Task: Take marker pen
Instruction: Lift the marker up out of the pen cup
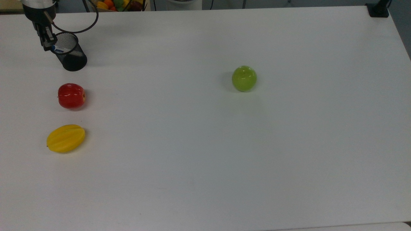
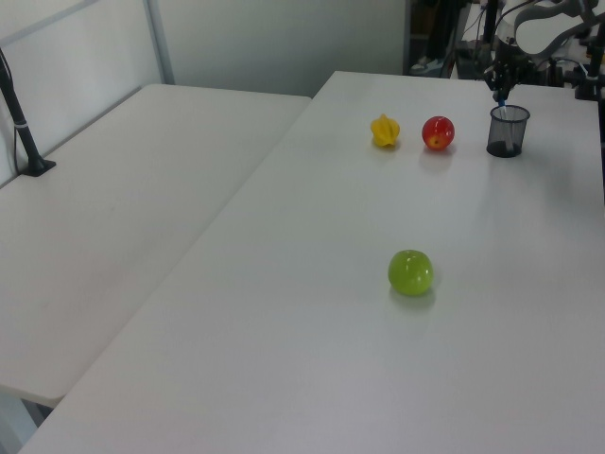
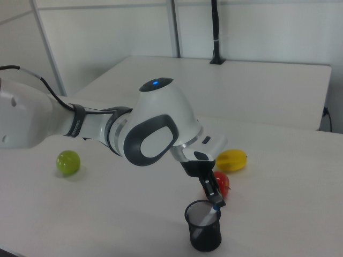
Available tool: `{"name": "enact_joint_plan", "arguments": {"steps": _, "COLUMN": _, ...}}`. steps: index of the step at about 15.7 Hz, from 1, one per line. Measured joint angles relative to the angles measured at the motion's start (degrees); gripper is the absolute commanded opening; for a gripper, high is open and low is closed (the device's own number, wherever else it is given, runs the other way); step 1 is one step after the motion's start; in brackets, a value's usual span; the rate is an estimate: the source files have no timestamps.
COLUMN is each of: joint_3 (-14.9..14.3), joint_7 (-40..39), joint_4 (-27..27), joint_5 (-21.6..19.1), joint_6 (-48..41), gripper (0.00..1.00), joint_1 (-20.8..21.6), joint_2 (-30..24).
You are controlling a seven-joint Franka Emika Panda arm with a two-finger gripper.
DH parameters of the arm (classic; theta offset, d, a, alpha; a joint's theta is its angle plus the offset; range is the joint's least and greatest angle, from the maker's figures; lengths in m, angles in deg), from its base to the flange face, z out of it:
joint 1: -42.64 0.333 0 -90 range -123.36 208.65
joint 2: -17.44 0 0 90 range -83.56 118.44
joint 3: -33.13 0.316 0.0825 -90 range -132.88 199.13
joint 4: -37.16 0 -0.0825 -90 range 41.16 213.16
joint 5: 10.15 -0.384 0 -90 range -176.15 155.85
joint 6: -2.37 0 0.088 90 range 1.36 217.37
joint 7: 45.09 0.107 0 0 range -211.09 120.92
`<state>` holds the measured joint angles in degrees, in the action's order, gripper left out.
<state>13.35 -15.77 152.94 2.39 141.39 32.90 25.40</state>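
End effector (image 1: 47, 43): it sits at the top left corner of the top view, at the rim of a black mesh cup; the two fingers are closed on the blue top end of the marker pen. In the right view (image 3: 216, 201) the fingers point down from the white arm (image 3: 155, 131) and pinch the pen just above the cup.
Marker pen (image 1: 59, 49): held by the end effector at its upper end; the white body goes down slanted into the cup, and the lower part is inside the mesh. In the right view (image 3: 206, 219) it leans from the rim toward the cup bottom.
Mesh cup (image 1: 71, 55): directly below the end effector, standing on the counter. In the left view (image 2: 507, 130) it stands upright under the fingers.
Red apple (image 1: 71, 95): the next thing from the end effector, near the cup but apart from it, lower in the top view. In the right view (image 3: 223, 181) it is partly behind the fingers.
Yellow star fruit (image 1: 65, 138): further from the end effector, past the red apple, on the same line as cup and apple.
Green apple (image 1: 244, 78): far from the end effector, well apart from everything, toward the top view's right.
Counter (image 1: 224, 160): white, and it carries all these things.
Fruit basket (image 1: 118, 4): beyond the counter edge, at the top of the top view, to the right of the end effector.
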Motion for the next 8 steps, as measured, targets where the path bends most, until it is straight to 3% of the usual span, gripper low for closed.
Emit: {"name": "enact_joint_plan", "arguments": {"steps": 8, "joint_3": 0.0, "joint_7": 0.0, "joint_4": -1.6, "joint_5": 0.0, "joint_6": 0.0, "gripper": 0.00, "joint_1": 0.1, "joint_2": -3.8}}
